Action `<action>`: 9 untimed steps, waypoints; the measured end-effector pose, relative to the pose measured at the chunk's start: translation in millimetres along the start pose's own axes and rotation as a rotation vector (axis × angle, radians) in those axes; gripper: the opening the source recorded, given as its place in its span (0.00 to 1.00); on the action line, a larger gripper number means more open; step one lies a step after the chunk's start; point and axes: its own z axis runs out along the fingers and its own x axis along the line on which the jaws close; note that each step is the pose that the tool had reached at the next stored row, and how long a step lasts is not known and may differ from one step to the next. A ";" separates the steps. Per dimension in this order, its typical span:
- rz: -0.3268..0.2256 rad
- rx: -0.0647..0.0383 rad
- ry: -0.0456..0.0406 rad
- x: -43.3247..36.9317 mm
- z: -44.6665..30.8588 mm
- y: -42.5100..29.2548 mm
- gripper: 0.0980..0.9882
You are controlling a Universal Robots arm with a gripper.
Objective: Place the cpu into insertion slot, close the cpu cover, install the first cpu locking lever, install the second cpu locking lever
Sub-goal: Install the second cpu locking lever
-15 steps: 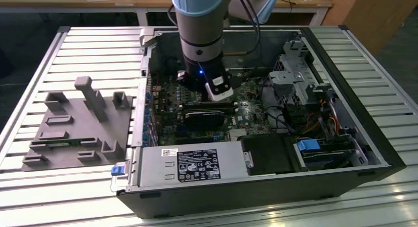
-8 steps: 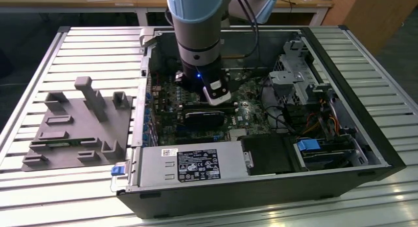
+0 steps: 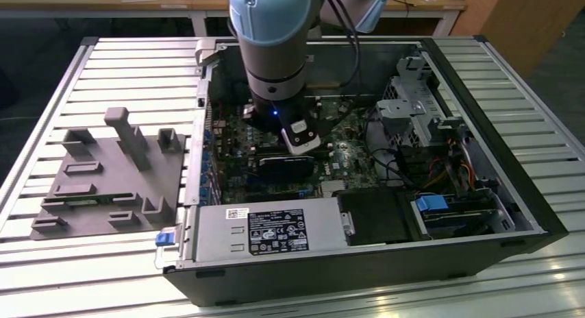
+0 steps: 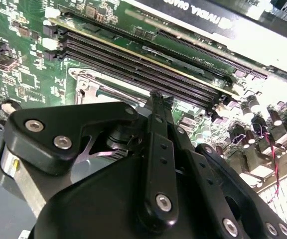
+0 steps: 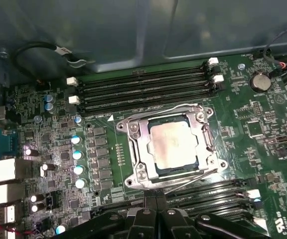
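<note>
With the chip [image 5: 172, 144] seated and the cover [image 5: 136, 149] down over the socket [image 5: 209, 115], the empty, narrowed claw [image 5: 156, 211] hovers beside it, so locking the levers [image 5: 191, 180] looks the step in hand, calling for a careful hook and press.

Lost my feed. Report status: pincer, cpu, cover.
Pincer low over the board, at the socket's edge, holding nothing seen. Cpu seated in slot, cover down around it. Levers lie along the frame; latched or not, can't tell. Nothing in the way.
</note>
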 end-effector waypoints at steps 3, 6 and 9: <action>0.000 -0.007 0.0015 1.7 3.7 -1.6 0.01; 0.000 -0.011 0.0022 2.8 6.3 -2.8 0.01; 0.001 -0.012 0.0024 4.0 7.5 -3.8 0.01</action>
